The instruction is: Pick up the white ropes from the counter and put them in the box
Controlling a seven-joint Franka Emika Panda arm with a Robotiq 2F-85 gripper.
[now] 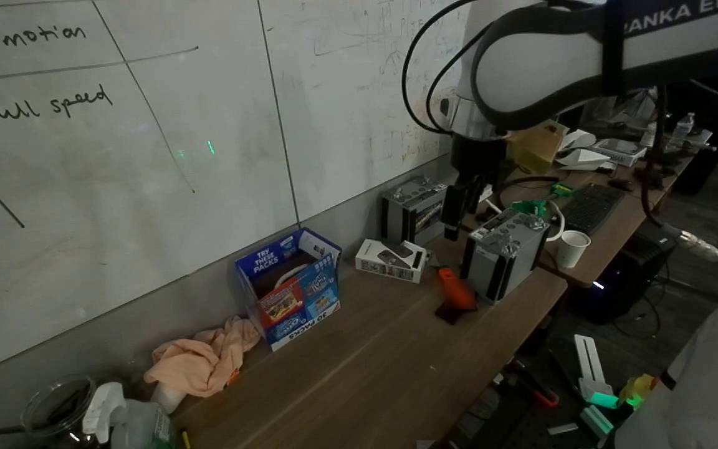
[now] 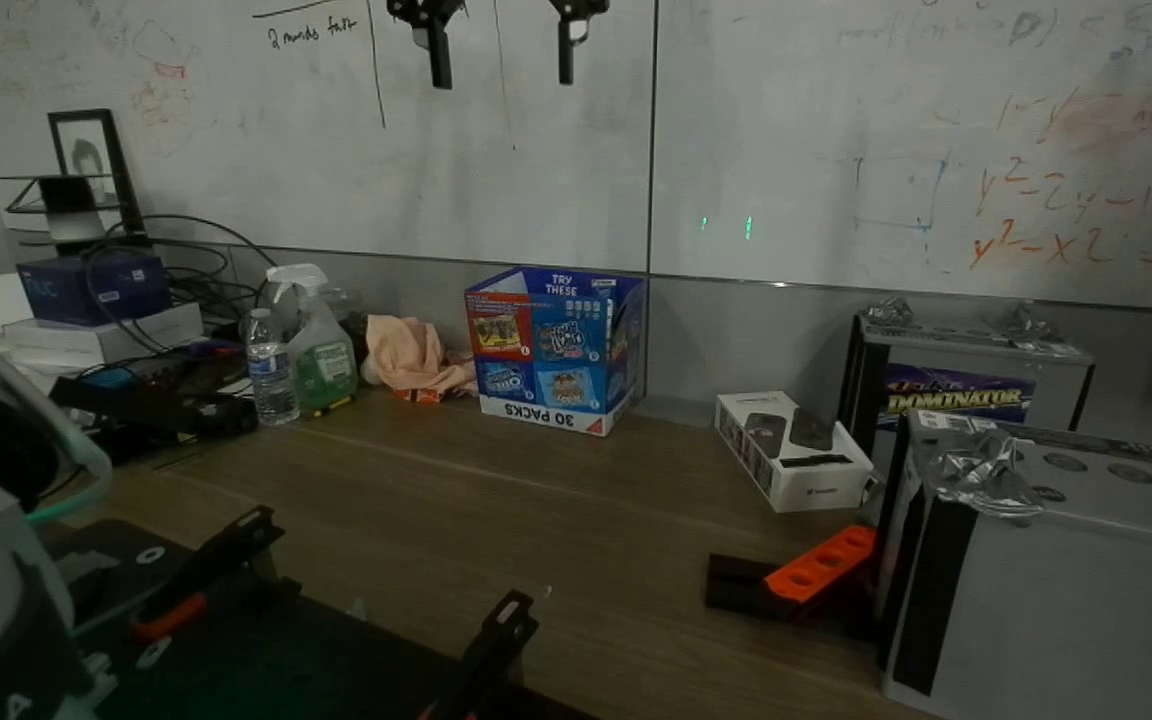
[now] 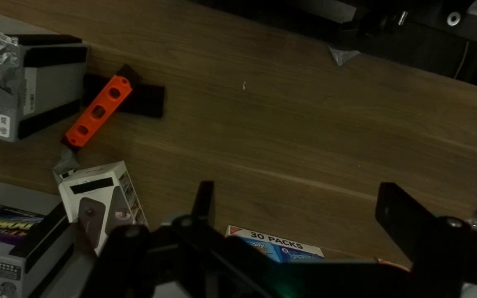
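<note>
One black gripper (image 2: 504,78) hangs empty, spread wide; one blue cardboard box (image 1: 303,305), left of two grey cuboids (image 2: 1056,590), holds white rope (image 1: 291,273).

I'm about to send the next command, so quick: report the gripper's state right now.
Robotiq gripper: open, jaws wide apart, holding nothing.

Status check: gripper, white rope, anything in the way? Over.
Gripper open, empty, raised. White rope shows inside snack box, partly hidden. Possible snag: white carton near the box.
</note>
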